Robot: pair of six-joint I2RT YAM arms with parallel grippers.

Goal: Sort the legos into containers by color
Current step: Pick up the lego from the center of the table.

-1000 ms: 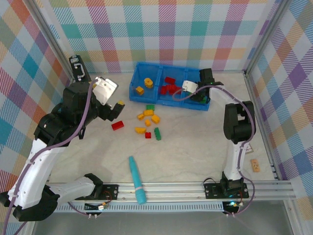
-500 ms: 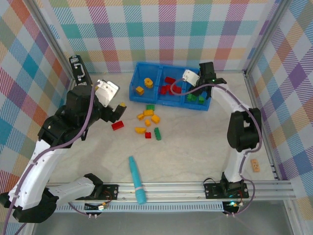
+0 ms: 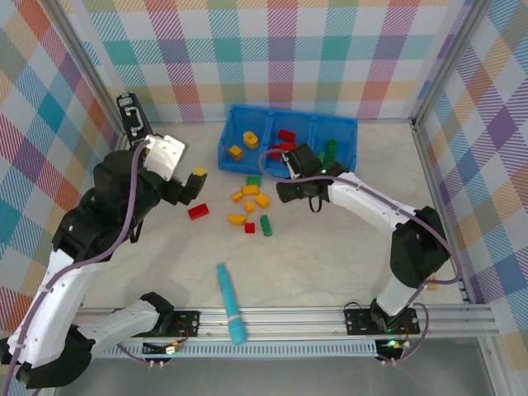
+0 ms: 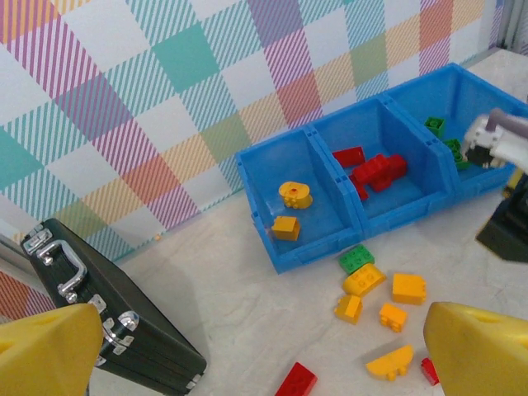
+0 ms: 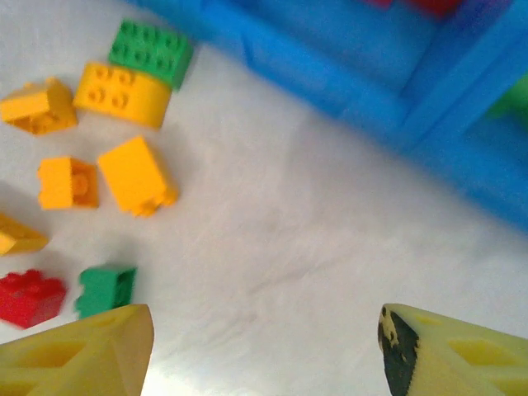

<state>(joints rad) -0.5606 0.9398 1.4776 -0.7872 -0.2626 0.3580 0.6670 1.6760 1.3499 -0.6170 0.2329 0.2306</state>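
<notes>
tbh the right gripper (image 3: 287, 191) hangs with jaws spread wide and empty just beside the loose legos (image 3: 262, 200) bunched on the counter in front of the blue bin (image 3: 257, 158), so dropping in could easily pinch two colors together or shove neighbors away.

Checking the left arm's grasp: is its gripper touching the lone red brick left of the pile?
Apart. Left wrist view: the red brick lies on the table between the open fingers of the left gripper, bare table on both sides.
</notes>
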